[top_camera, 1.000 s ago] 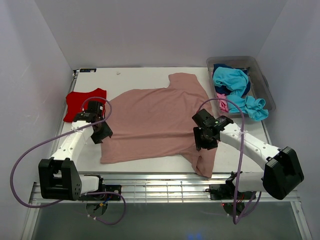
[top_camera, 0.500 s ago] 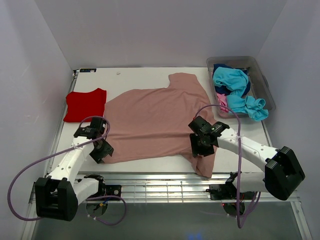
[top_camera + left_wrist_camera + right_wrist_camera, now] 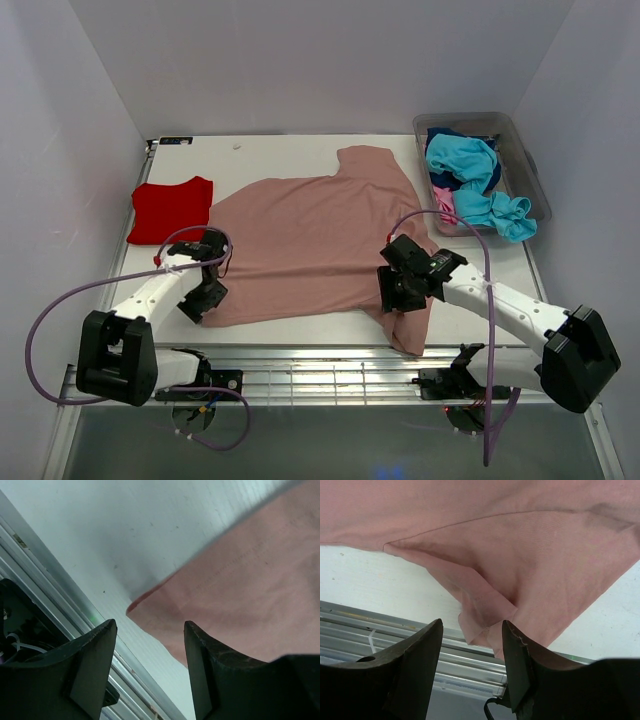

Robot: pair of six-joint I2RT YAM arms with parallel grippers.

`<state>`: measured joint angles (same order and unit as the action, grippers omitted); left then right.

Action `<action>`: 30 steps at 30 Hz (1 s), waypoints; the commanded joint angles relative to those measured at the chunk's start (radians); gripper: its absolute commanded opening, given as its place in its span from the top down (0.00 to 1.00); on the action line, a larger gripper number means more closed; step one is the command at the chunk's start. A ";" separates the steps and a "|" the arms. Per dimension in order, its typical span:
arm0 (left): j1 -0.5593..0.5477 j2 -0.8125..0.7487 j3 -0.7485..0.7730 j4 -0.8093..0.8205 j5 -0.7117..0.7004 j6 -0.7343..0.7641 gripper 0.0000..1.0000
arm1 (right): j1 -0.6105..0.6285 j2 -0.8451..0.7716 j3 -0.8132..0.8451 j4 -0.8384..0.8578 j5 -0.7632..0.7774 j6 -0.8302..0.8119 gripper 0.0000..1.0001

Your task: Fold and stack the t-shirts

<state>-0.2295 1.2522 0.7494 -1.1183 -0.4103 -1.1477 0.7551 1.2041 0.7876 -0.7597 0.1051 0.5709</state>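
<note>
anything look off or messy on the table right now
The dusty-pink t-shirt lies spread at a slant, and its near sleeve is crumpled and hangs over the front edge of the table. In the clear bin, the turquoise tee is heaped unfolded and spills over the near rim.

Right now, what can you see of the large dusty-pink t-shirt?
The dusty-pink t-shirt is soft cloth, spread flat on the white table, plain side up, no print showing. One sleeve points toward the far edge; the other, creased, droops over the near edge. The open left gripper hovers at its near-left hem corner, the open right gripper at the near sleeve; neither grips it.
</note>
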 commanded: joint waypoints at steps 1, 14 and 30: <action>-0.007 0.006 -0.031 0.000 -0.099 -0.116 0.33 | 0.007 -0.046 -0.008 0.011 -0.005 0.021 0.43; -0.007 0.006 -0.202 0.205 -0.019 -0.119 0.35 | 0.007 -0.048 -0.047 -0.046 0.039 0.072 0.42; -0.005 0.032 -0.125 0.210 -0.079 -0.119 0.69 | 0.016 0.008 -0.160 -0.087 0.107 0.156 0.39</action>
<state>-0.2398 1.2652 0.6159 -0.9546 -0.4618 -1.2461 0.7601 1.2156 0.6388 -0.8143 0.1810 0.6762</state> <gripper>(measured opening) 0.315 0.604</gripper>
